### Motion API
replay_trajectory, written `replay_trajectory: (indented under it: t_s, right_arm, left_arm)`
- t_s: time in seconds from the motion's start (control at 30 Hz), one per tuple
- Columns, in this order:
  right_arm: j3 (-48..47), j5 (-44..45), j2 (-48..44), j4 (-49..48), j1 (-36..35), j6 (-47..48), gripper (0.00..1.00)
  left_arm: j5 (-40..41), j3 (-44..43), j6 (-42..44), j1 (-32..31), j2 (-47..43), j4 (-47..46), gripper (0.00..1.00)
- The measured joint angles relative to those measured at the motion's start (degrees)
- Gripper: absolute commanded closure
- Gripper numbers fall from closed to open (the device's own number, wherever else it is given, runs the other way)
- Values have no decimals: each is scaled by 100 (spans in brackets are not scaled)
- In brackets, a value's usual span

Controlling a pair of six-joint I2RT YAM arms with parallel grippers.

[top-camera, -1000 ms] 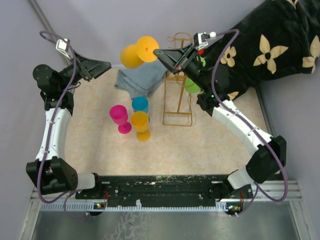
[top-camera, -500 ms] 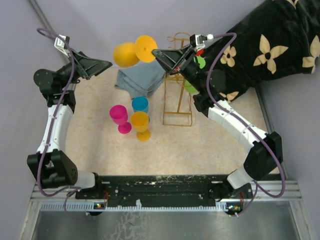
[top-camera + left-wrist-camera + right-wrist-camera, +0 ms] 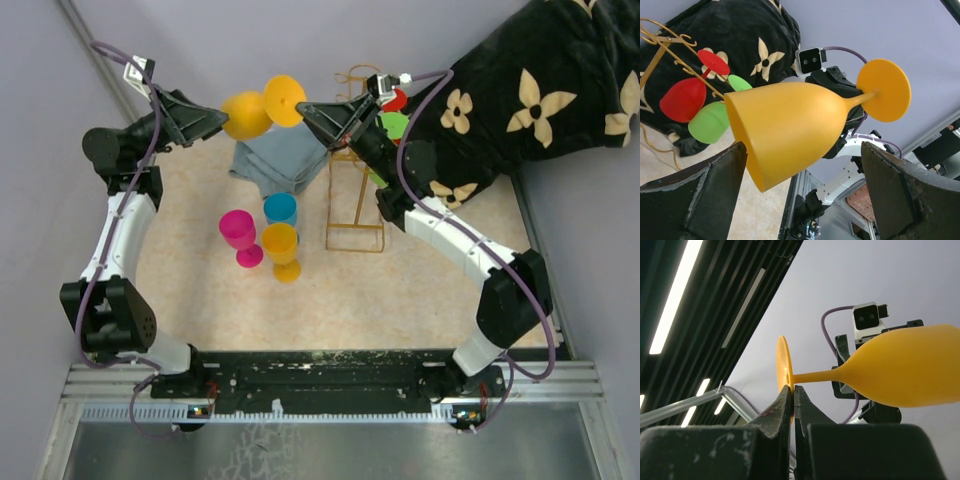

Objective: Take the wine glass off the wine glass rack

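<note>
An orange wine glass (image 3: 250,113) is held on its side in the air, left of the gold wire wine glass rack (image 3: 355,190). My right gripper (image 3: 303,112) is shut on the rim of its foot disc (image 3: 783,372), and the bowl (image 3: 900,372) points away to the left. My left gripper (image 3: 215,122) is open, its two fingers (image 3: 700,195) spread on either side of the bowl (image 3: 790,130) without touching it. A red glass (image 3: 682,100) and a green glass (image 3: 710,122) hang from the rack's arms (image 3: 670,45).
Pink (image 3: 238,233), blue (image 3: 280,209) and yellow (image 3: 282,245) goblets stand on the beige table left of the rack base. A grey-blue cloth (image 3: 285,155) lies behind them. A black flowered blanket (image 3: 530,90) fills the back right.
My right gripper has held the orange glass in nearly the same place. My left gripper has risen and moved right until its fingers flank the bowl.
</note>
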State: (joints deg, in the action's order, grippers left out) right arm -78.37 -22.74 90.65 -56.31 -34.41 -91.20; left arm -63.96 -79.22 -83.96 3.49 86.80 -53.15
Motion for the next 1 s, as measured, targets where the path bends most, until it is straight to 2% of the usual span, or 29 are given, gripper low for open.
replay_trajectory:
  t_s: [0.13,0.3,0.5,0.63,0.73,0.8,0.93,1.0]
  right_arm:
    - [0,2,103,-118,2,-66,100]
    - [0,7,247,-367,2,-214,100]
    - [-7,50,553,-1123,17,-621,100]
    - [-7,48,682,-1499,122,-935,100]
    - [-7,-15,822,-1620,234,-1141,100]
    - [-20,-98,999,-1685,293,-1316,100]
    - [-326,-236,1287,-1827,308,-1572,72]
    - [-538,-404,1331,-1757,317,-1484,62]
  left_arm:
    - [-7,-37,-76,-28,-2,-140,1]
    - [-68,-37,-210,-109,-68,-190,12]
    - [-105,-37,-232,-103,-361,-120,53]
    - [-114,-37,-238,-105,-551,-11,75]
    - [-94,-42,-280,-125,-750,22,96]
    - [-103,-87,-284,-168,-876,31,100]
    - [-157,-251,-210,-175,-935,114,100]
    - [-173,-389,-70,-149,-933,243,100]
